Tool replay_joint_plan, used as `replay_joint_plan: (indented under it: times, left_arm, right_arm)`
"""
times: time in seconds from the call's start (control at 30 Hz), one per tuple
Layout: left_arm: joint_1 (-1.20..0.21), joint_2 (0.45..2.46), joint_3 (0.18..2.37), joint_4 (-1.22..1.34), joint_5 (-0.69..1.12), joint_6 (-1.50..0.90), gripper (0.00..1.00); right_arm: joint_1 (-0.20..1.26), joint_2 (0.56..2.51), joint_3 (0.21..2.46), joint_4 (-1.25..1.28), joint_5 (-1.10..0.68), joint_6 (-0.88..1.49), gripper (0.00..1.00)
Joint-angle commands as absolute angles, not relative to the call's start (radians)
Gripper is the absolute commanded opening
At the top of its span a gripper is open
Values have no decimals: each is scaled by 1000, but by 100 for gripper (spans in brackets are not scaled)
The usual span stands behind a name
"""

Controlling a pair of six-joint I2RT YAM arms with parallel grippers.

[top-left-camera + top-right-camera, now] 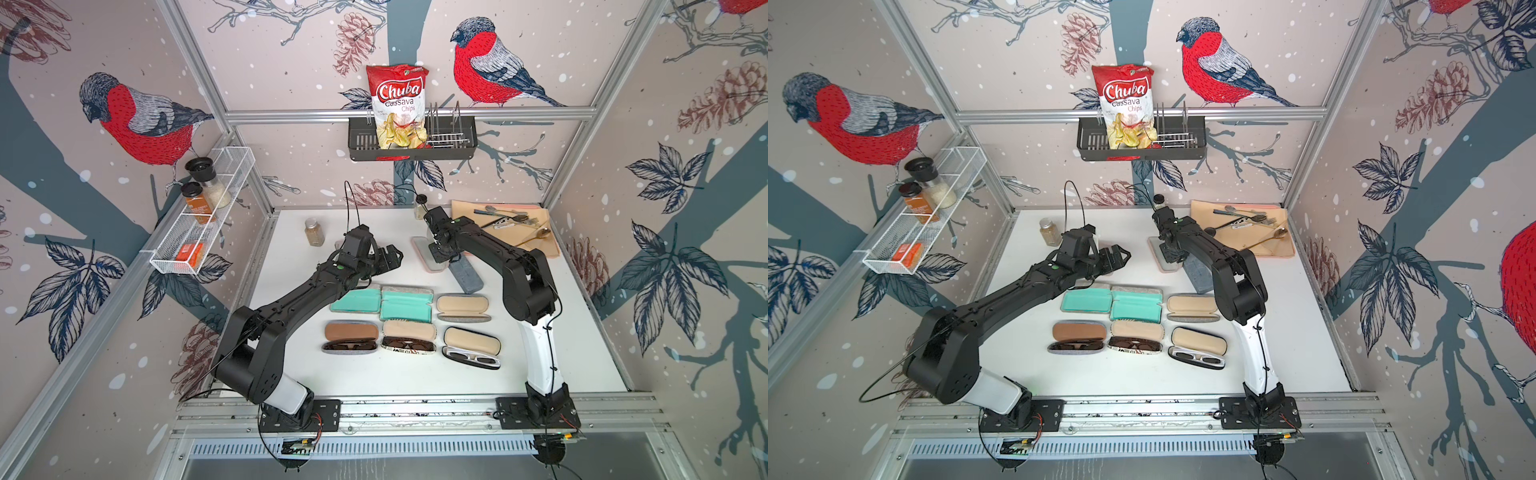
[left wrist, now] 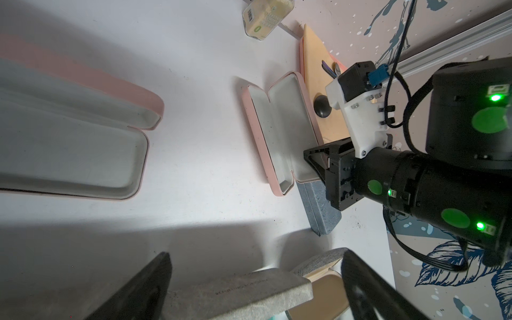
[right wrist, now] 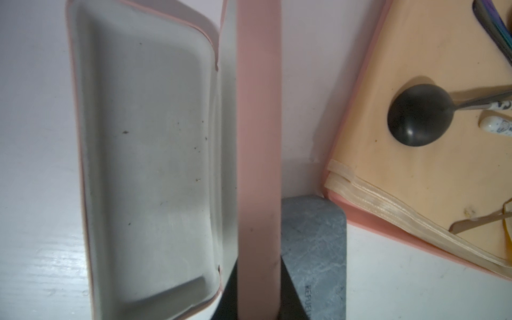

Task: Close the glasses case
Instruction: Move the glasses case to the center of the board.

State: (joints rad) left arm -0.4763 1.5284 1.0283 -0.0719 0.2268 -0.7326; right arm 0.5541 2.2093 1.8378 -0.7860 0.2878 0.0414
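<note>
An open pink hard-shell glasses case point(image 1: 422, 254) with pale grey lining lies on the white table point(image 1: 374, 382), just above the centre in both top views. The right claw point(image 2: 314, 163) is clamped on the rim of its raised lid; the tray half lies flat. A closed blue-grey marbled case point(image 1: 467, 276) sits just beside that claw. The left claw point(image 1: 388, 259), fingers spread wide and holding nothing, hangs left of the pink case, apart from it.

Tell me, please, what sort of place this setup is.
Likely a robot test cell dressed as a kitchen corner: an aluminium frame with bird-print panels, a wire spice rack and chip bag on the walls, and the left arm and right arm bolted at the table's front.
</note>
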Motion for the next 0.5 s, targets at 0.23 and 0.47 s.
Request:
replay_joint_plan:
  times: [0.23,0.47]
  left_arm:
    - [-483,1542,1033,-21,239,-738,95]
    - [-485,1546,1038,-20,239,-740,96]
  right_arm:
    - [568,2204,1816,-786,287,60,21]
    - [575,2201,1818,-787,268,63,26]
